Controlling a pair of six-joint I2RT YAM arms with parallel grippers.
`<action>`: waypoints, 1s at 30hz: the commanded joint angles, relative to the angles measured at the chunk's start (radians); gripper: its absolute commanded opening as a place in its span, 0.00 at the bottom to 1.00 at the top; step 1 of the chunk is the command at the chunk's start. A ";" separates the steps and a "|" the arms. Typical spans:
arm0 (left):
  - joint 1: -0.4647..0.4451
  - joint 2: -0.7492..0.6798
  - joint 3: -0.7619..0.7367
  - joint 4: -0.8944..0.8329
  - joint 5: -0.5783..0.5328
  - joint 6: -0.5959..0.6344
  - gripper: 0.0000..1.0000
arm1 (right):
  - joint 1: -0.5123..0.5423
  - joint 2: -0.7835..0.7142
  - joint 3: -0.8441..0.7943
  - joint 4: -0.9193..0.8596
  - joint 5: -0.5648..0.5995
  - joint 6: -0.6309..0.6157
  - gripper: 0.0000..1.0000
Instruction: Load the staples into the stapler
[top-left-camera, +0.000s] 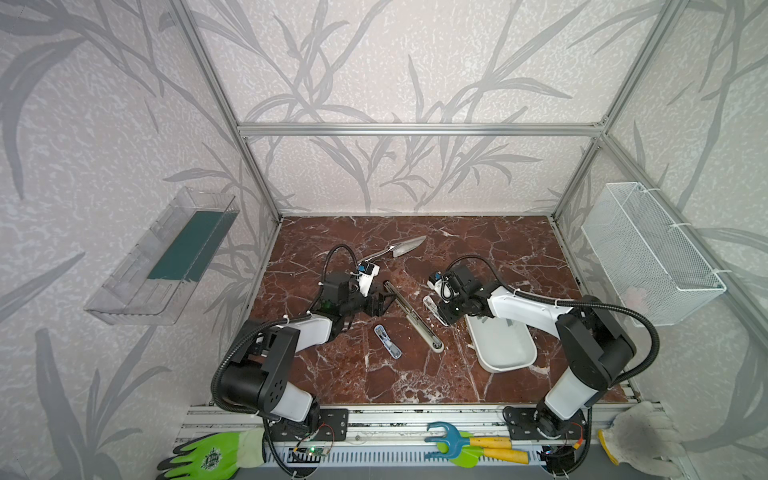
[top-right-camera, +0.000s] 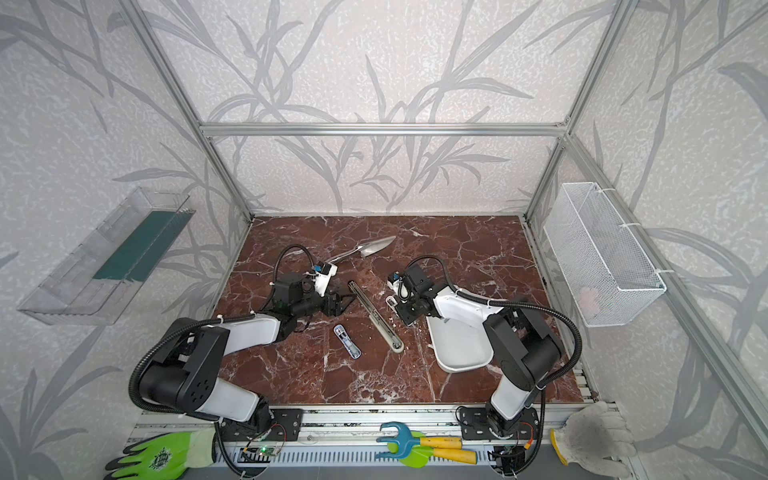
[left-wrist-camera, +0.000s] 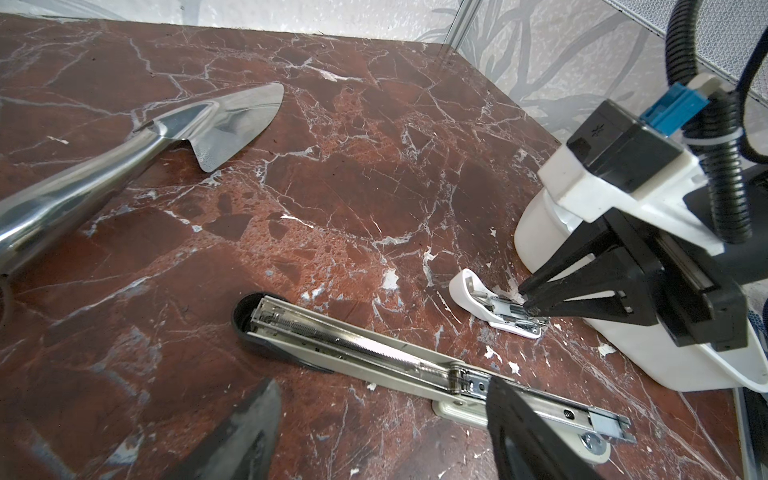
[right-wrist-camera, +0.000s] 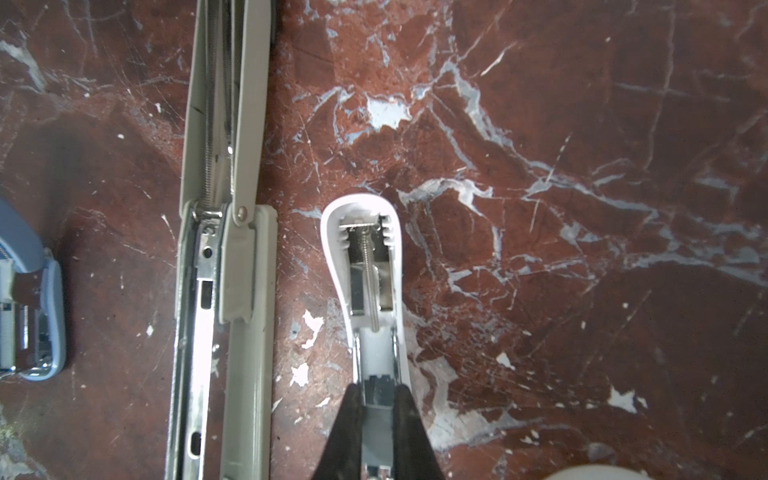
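Note:
A small white stapler (right-wrist-camera: 361, 249) lies opened flat on the marble floor, its metal channel facing up; both top views show it (top-left-camera: 432, 305) (top-right-camera: 392, 303). My right gripper (right-wrist-camera: 378, 395) is shut on a short grey strip of staples (right-wrist-camera: 376, 424), held right over the rear of that channel. The left wrist view shows the same fingertips (left-wrist-camera: 524, 297) down at the white stapler (left-wrist-camera: 486, 299). My left gripper (left-wrist-camera: 382, 436) stands open, holding nothing. One of its fingers (left-wrist-camera: 519, 428) hangs over a long beige stapler (left-wrist-camera: 374, 361).
The long beige stapler (top-left-camera: 411, 316) lies open between the arms. A small blue stapler (top-left-camera: 387, 341) lies nearer the front. A white tray (top-left-camera: 503, 345) sits under the right arm. A metal trowel (top-left-camera: 399, 248) lies behind the left wrist.

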 joint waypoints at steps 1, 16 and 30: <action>-0.004 0.009 0.028 -0.006 -0.002 0.022 0.79 | 0.006 0.037 0.025 -0.026 0.007 -0.002 0.04; -0.008 0.011 0.032 -0.016 -0.007 0.026 0.78 | 0.008 0.038 0.024 -0.020 -0.011 -0.001 0.05; -0.010 0.013 0.035 -0.023 -0.011 0.028 0.78 | 0.066 0.058 0.039 -0.033 -0.033 0.041 0.04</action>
